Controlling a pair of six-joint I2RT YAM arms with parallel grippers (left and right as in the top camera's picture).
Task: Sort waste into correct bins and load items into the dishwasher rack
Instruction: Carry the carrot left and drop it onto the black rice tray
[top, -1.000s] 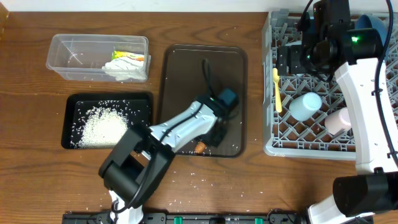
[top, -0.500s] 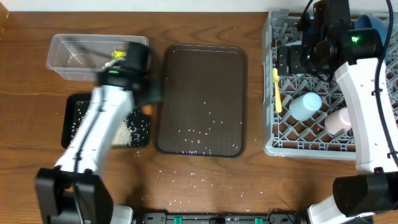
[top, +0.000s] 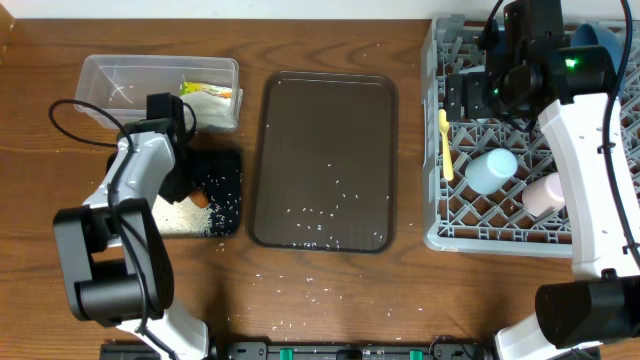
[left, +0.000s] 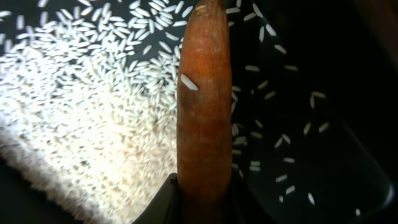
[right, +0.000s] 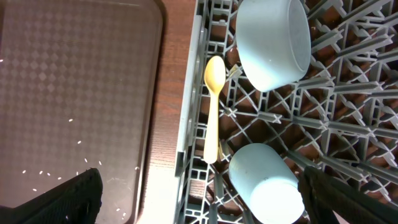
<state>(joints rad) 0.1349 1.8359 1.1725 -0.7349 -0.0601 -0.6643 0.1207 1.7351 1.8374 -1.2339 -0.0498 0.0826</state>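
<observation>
Left wrist: left gripper (left: 203, 198) grasps orange-brown carrot-like stick (left: 203, 106) above shallow black rectangular tray (left: 339, 130); dropping it could scatter white rice grains (left: 81, 112).

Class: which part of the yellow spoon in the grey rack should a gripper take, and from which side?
Mid-handle of the yellow spoon, from straight above, closing across its width. It lies flat on the rack beside the edge wall, which probably blocks side approaches; the handle is narrow and straight.
</observation>
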